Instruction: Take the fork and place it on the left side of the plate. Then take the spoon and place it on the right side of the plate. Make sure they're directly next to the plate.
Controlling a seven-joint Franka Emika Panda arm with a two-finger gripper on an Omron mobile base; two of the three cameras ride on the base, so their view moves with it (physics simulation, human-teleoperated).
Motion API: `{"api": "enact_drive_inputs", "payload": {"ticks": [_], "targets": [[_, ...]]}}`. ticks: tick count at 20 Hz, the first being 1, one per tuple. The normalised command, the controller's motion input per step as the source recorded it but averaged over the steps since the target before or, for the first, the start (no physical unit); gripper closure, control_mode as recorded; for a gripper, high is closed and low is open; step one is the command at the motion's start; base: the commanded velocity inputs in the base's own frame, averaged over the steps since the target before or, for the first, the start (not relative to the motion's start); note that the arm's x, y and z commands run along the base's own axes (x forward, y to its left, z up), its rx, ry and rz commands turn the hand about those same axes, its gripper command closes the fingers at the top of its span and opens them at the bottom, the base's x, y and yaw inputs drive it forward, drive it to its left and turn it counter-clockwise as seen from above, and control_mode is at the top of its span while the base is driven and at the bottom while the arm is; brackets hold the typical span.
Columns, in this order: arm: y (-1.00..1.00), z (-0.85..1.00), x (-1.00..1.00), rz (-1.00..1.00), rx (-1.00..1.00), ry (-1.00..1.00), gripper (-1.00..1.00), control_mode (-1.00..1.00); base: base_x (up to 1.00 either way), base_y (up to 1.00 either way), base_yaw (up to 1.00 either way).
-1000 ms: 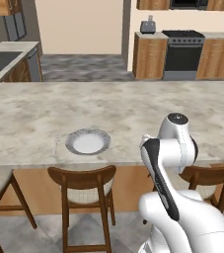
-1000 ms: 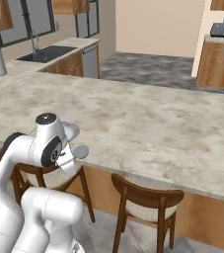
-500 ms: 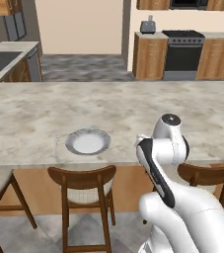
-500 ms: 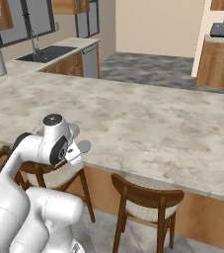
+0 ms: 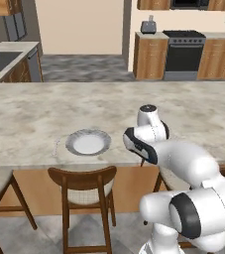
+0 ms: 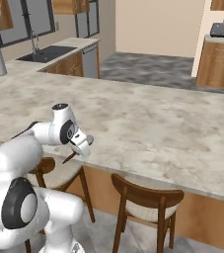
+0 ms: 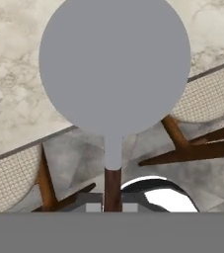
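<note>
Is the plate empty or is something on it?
Empty: the plate shows a bare white centre inside its grey rim on the counter.

plate (image 5: 87, 143): grey rim, white centre, flat on counter near front edge | spoon (image 7: 113, 99): grey bowl, brown handle, held over counter edge

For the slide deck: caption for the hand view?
Tool shut on the spoon, its grey bowl large in front of the counter edge and woven stool seats.
</note>
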Motion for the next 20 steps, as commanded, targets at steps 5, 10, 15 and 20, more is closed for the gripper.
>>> {"api": "enact_drive_inputs", "payload": {"ticks": [5, 10, 15, 20], "targets": [[0.17, 0.00, 0.72, 0.05, -0.15, 0.12, 1.00, -1.00, 0.00, 0.00, 0.00], [0.12, -0.07, 0.58, 0.10, -0.09, 0.07, 1.00, -1.00, 0.00, 0.00, 0.00], [0.01, -0.24, 0.33, 0.14, 0.02, 0.01, 1.00, -1.00, 0.00, 0.00, 0.00], [0.00, -0.36, 0.22, 0.13, 0.11, -0.04, 1.00, -1.00, 0.00, 0.00, 0.00]]}}
